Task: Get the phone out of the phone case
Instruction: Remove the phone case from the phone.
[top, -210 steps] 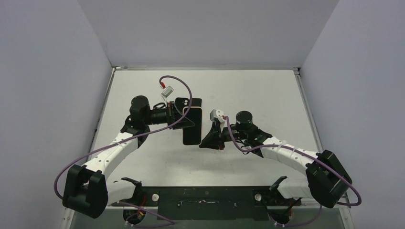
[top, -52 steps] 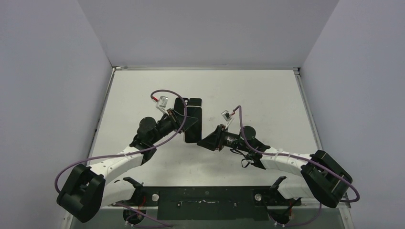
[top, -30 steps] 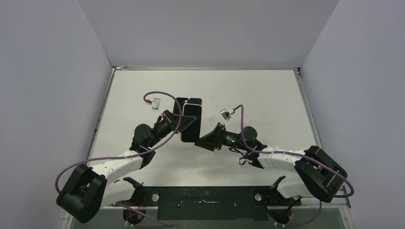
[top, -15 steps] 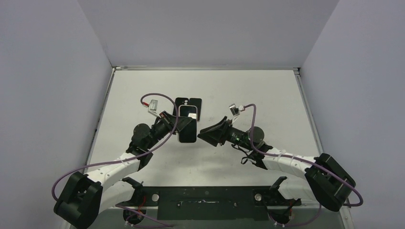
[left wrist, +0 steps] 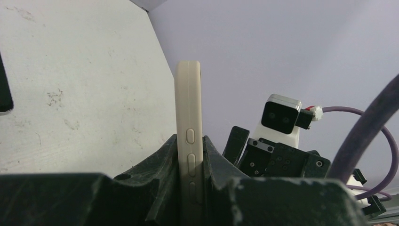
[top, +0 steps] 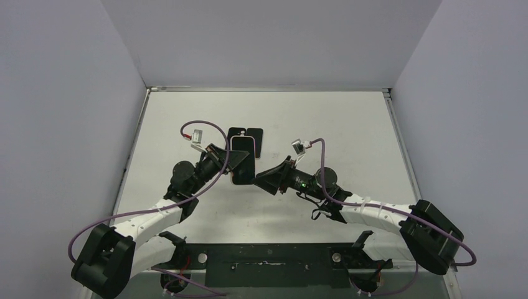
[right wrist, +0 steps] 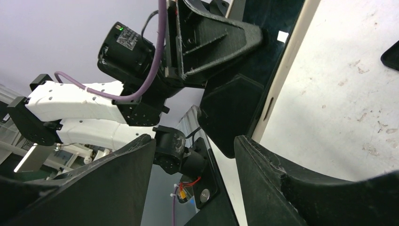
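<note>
The phone (top: 244, 168) shows its black screen inside a cream phone case (left wrist: 188, 103). My left gripper (top: 231, 163) is shut on it from the left and holds it off the table. In the left wrist view the case stands edge-on, its side buttons showing, pinched between both jaws (left wrist: 189, 141). My right gripper (top: 266, 178) is open just right of the phone's lower corner, not touching it. In the right wrist view the cream case edge (right wrist: 286, 70) runs diagonally just beyond the spread fingers (right wrist: 195, 141), with nothing between them.
A flat black object (top: 245, 134) lies on the white table (top: 336, 124) just behind the held phone. It also shows at the left wrist view's left edge (left wrist: 3, 92). Grey walls enclose the table on three sides.
The left gripper still holds the phone so that its screen faces up. The right gripper has spread wider and stays close to the phone's right side.
</note>
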You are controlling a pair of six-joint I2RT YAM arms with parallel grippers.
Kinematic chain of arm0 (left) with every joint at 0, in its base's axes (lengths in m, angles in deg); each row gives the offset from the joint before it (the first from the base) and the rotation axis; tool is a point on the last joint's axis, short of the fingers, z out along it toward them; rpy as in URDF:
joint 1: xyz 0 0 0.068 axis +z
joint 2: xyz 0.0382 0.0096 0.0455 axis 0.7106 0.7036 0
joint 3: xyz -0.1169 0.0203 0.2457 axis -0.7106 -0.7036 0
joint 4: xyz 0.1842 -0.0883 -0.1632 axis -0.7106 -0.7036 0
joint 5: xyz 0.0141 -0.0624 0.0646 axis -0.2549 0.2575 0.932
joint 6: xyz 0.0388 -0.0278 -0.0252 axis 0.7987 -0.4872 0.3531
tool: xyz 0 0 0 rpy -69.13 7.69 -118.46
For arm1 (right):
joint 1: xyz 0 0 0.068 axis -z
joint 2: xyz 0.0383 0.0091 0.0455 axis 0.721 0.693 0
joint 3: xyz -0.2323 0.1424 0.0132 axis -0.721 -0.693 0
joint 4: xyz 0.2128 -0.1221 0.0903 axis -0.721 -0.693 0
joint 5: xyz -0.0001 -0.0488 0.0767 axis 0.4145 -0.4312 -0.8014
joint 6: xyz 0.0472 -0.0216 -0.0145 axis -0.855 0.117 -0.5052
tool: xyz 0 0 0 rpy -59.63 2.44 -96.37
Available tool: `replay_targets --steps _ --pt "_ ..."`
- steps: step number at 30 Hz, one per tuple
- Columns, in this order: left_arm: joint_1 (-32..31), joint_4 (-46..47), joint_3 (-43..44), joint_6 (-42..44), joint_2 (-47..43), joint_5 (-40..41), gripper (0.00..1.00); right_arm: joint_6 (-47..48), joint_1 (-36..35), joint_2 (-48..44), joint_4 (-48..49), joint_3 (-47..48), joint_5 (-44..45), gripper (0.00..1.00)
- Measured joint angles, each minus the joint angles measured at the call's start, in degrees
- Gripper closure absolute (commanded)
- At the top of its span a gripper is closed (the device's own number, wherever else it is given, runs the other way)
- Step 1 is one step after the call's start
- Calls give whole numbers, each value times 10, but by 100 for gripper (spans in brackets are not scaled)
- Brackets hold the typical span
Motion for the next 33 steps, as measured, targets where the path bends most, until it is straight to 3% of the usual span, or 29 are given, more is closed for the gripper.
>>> replay_targets --steps 33 --pt "1 26 -7 -5 -5 11 100 -10 -42 -9 -68 2 63 43"
